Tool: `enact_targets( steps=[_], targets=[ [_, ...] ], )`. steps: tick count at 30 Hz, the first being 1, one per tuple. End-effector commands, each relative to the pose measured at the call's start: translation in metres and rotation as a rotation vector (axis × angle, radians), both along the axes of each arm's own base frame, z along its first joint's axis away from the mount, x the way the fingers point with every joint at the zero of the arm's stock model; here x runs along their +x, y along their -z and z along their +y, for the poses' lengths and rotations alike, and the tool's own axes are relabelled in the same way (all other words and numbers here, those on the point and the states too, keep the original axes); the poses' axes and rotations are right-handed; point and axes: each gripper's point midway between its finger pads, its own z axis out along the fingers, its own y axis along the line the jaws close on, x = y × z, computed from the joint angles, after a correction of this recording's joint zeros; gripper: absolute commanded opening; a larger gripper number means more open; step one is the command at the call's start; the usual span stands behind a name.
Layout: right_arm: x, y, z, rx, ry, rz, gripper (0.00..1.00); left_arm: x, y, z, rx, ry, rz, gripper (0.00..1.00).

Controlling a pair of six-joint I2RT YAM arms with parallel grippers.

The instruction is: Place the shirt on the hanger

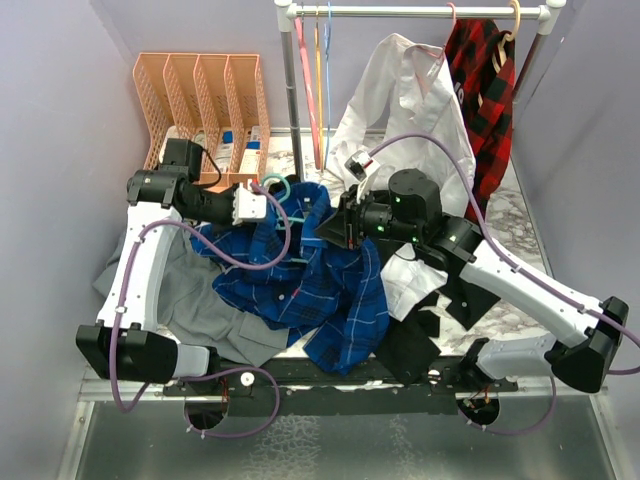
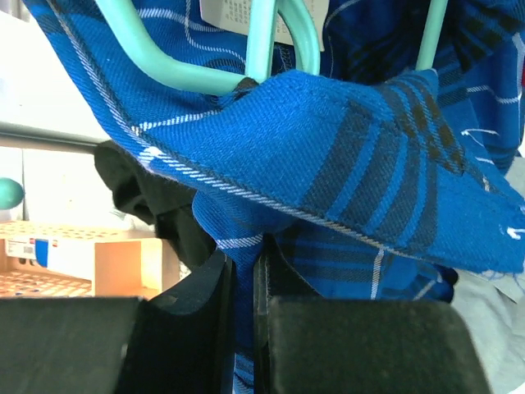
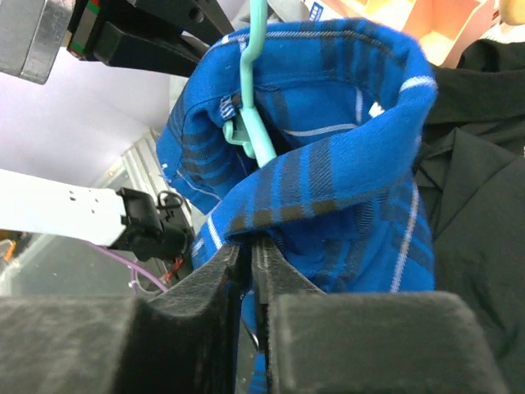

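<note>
marble tabletop (image 1: 520, 215), shirt (image 1: 320, 290) lying crumpled at its middle
from above, hanger (image 1: 279, 185) is poking from its folds; left wrist: left tool (image 2: 244, 279) is pinching limp, soft cloth; right wrist: right tool (image 3: 246, 263) is clamping cloth under the collar (image 3: 328, 49), likely the firmest hold.

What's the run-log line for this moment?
left gripper: shut on shirt | right gripper: shut on shirt | hanger: partly inside shirt

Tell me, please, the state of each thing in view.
blue plaid shirt: bunched, collar around the teal hanger.
teal hanger: neck inside the collar.
left gripper: shut on the blue plaid shirt.
right gripper: shut on the blue plaid shirt.
white shirt: hanging on the rail.
red-and-black plaid shirt: hanging on the rail.
grey shirt: lying crumpled.
</note>
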Motion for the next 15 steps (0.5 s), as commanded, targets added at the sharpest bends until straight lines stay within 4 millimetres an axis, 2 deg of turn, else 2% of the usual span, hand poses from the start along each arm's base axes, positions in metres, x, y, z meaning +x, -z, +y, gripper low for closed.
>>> enact_targets(
  steps=[1,4,7,10,13,15],
  targets=[
    [0.004,-0.028,-0.021,-0.056,0.037,-0.134,0.21,-0.039,0.004,0.001,-0.016,0.078,0.034,0.00],
    [-0.010,-0.035,-0.030,-0.099,-0.027,-0.177,0.50,-0.036,0.012,0.014,0.032,0.056,0.017,0.00],
    [-0.028,-0.029,-0.030,-0.141,-0.124,-0.135,0.69,-0.033,0.004,0.010,-0.010,0.056,0.012,0.00],
    [-0.037,-0.025,-0.042,-0.179,-0.128,-0.117,0.76,-0.032,-0.005,0.001,-0.079,0.064,0.025,0.00],
    [-0.044,-0.034,-0.071,-0.215,-0.077,-0.175,0.77,-0.030,-0.005,-0.001,-0.090,0.072,0.029,0.00],
    [-0.059,-0.030,-0.089,-0.254,-0.102,-0.189,0.77,-0.027,-0.001,0.001,-0.072,0.073,0.029,0.00]
  ],
)
